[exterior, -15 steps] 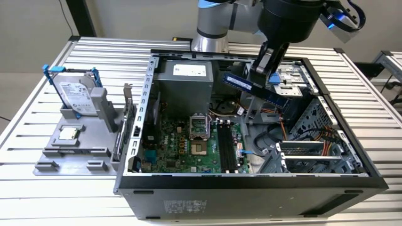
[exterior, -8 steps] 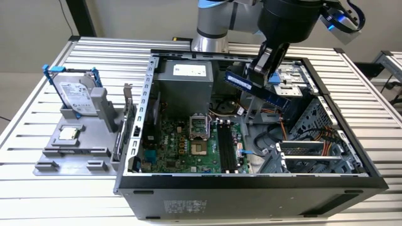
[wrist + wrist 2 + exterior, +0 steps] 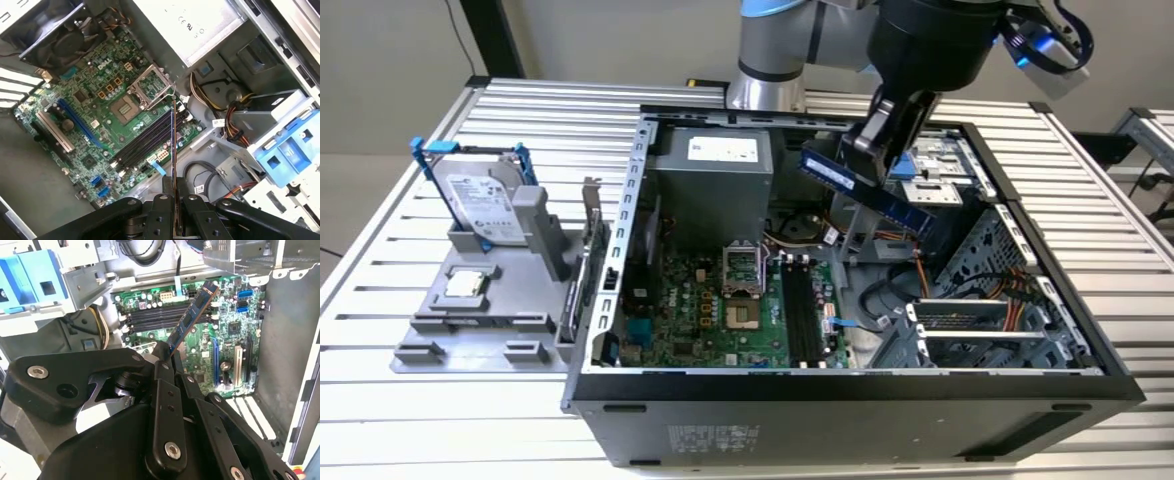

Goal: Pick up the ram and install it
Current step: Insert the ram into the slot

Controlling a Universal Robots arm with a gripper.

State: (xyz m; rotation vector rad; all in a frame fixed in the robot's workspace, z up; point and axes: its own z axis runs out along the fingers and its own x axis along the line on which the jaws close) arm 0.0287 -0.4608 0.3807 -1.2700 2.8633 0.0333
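The pick-up is done: my gripper (image 3: 165,359) clamps the ram (image 3: 195,315) near its middle, tilted in the air over the open case (image 3: 854,395). It is not yet seated in the black slots (image 3: 803,315).

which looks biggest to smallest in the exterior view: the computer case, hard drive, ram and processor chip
1. computer case
2. hard drive
3. ram, held up in the gripper, so nearness may flatter it; roughly as long as the drive, far thinner
4. processor chip
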